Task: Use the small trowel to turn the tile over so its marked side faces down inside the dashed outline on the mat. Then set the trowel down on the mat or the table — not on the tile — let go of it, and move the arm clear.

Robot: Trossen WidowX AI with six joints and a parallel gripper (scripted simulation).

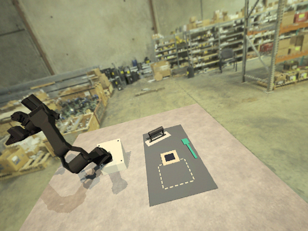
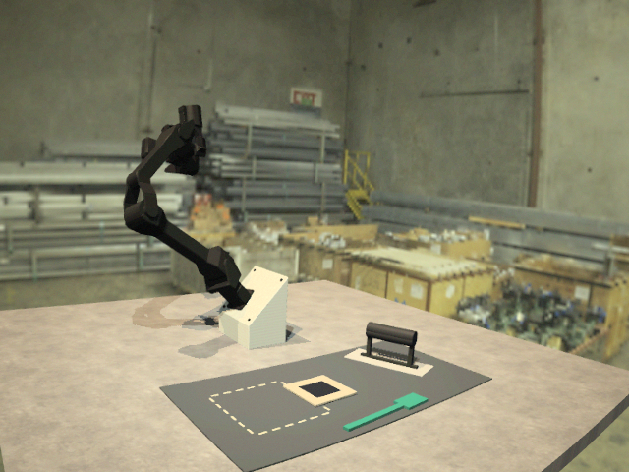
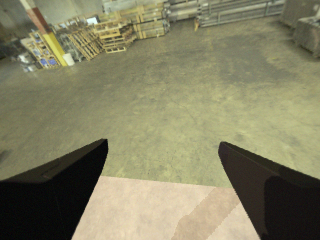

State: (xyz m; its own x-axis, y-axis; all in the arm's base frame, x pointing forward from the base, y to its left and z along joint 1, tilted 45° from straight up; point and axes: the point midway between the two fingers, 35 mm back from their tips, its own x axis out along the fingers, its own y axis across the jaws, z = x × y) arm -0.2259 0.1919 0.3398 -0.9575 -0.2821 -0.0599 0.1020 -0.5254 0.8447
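The tile (image 1: 169,156) (image 2: 318,388) lies flat on the grey mat (image 1: 156,196) (image 2: 244,451), its dark square mark facing up. It lies mostly outside the dashed outline (image 1: 165,188) (image 2: 258,433) and covers part of one edge of it. A small green trowel (image 1: 191,149) (image 2: 375,416) with a flat square blade lies flat on the mat beside the tile, near the mat's long edge, apart from the tile. My gripper (image 3: 164,145) is open and empty. It is raised high on the far side of the arm's base, well away from tile and trowel.
A black-handled float (image 1: 156,131) (image 2: 391,332) with a pale flat plate stands at one end of the mat, its handle upright. The arm's cream base block (image 1: 118,154) (image 2: 267,315) stands on the table (image 1: 102,223) (image 2: 76,396) beside the mat. The wrist view shows the table's edge and floor.
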